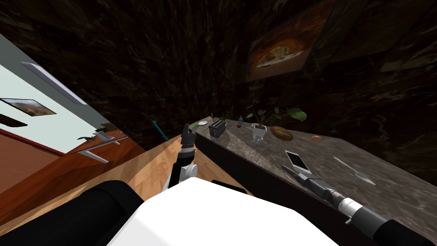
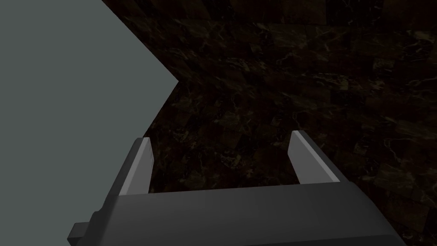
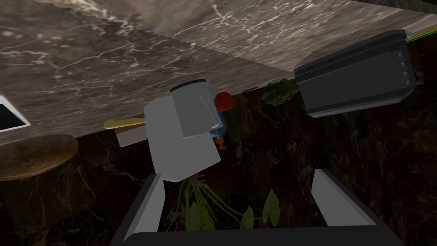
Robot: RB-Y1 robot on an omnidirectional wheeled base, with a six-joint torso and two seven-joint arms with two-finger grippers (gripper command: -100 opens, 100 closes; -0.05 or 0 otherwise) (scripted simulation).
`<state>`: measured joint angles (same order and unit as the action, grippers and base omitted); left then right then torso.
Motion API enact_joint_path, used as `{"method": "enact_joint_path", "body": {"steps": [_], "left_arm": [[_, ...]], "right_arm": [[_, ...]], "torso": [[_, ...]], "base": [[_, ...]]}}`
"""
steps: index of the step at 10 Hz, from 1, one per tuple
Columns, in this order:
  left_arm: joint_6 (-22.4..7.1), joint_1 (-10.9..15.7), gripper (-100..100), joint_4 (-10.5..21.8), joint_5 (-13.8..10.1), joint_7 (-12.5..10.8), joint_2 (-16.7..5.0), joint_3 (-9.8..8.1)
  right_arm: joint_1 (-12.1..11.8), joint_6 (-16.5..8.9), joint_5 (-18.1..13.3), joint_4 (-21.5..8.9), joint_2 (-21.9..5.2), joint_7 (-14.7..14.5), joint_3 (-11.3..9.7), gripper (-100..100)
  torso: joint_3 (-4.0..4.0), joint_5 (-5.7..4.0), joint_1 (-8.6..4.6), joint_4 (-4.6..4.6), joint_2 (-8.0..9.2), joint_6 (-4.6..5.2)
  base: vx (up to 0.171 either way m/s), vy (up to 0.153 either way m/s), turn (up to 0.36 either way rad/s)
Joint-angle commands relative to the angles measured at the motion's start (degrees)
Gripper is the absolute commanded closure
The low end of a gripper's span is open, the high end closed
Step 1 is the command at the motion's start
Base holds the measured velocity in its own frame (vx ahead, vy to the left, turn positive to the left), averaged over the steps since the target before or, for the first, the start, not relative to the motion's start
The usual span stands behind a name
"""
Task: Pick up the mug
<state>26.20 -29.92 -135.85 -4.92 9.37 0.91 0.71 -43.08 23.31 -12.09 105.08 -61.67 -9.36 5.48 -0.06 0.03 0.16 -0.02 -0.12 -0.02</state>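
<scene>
- Two grippers, both with fingers spread wide and nothing between them.
- Right gripper (image 3: 240,176) is over the marble counter (image 3: 85,55). It points at the mug (image 3: 194,106) and is well apart from it.
- The mug is grey and upright on the counter, just in front of a white planter (image 3: 179,149) that holds a leafy plant.
- A dark toaster (image 3: 354,72) stands on one side of the mug, and a brown oval loaf (image 3: 34,156) lies on the other. A blue, orange-topped bottle (image 3: 222,102) is just behind the mug.
- Left gripper (image 1: 186,130) is raised beside the counter's end, away from the mug.
</scene>
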Motion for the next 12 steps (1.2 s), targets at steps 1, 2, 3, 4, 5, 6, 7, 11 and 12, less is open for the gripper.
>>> {"method": "enact_joint_path", "body": {"steps": [1, 2, 3, 4, 5, 6, 7, 11, 12], "left_arm": [[0.00, 0.00, 0, 0.00, 0.00, 0.00, 0.00, 0.00], [0.00, -0.01, 0, 0.00, 0.00, 0.00, 0.00, 0.00], [0.00, 0.00, 0, 0.00, 0.00, 0.00, 0.00, 0.00], [0.00, 0.00, 0, 0.00, 0.00, 0.00, 0.00, 0.00], [0.00, -0.01, 0, 0.00, 0.00, 0.00, 0.00, 0.00], [0.00, 0.00, 0, 0.00, 0.00, 0.00, 0.00, 0.00], [0.00, -0.01, 0, 0.00, 0.00, 0.00, 0.00, -0.01], [0.00, -0.01, 0, -0.01, 0.00, 0.00, 0.00, -0.01], [0.00, -0.01, 0, -0.01, 0.00, 0.00, 0.00, -0.01]], "right_arm": [[-0.69, -0.40, -0.35, -0.65, -1.80, -0.09, 0.42, -100], [-1.78, -0.66, -1.23, -2.67, -3.93, -0.49, 0.90, -100], [-2.88, -0.92, -2.13, -4.17, -6.11, -0.93, 1.38, -100], [-2.88, -0.92, -2.13, -4.63, -6.94, -0.93, 1.38, -100], [-3.97, -1.18, -3.04, -6.18, -9.13, -1.40, 1.85, -100], [-3.97, -1.18, -3.04, -6.69, -9.36, -1.40, 1.85, -100], [-5.06, -1.45, -3.95, -8.67, -11.68, -1.88, 2.31, -100], [-7.17, -1.95, -5.73, -12.47, -15.99, -2.87, 3.19, -100], [-8.19, -2.18, -6.57, -14.25, -17.99, -3.36, 3.59, -100]], "torso": [[0.00, 0.00, 0.00, 0.00, 0.00, 0.00], [0.00, 0.00, -0.01, 0.00, 0.01, 0.04], [-0.02, 0.02, 0.05, -0.01, -0.03, 0.00], [-0.05, 0.03, 0.12, -0.02, -0.09, -0.01], [-0.02, 0.01, 0.08, -0.01, -0.02, 0.06], [-0.02, 0.03, 0.08, -0.01, -0.03, 0.01], [-0.01, 0.00, 0.03, 0.00, -0.02, 0.05], [-0.08, 0.05, 0.18, -0.03, -0.12, 0.06], [0.00, 0.01, 0.01, 0.00, 0.01, 0.09]], "base": [[0.025, 0.040, 0.104], [0.032, 0.063, 0.201], [0.047, 0.079, 0.319], [0.030, 0.060, 0.100], [0.034, 0.066, 0.151], [0.034, 0.046, 0.116], [0.043, 0.055, 0.209], [0.054, 0.077, 0.181], [0.032, 0.035, 0.192]]}}
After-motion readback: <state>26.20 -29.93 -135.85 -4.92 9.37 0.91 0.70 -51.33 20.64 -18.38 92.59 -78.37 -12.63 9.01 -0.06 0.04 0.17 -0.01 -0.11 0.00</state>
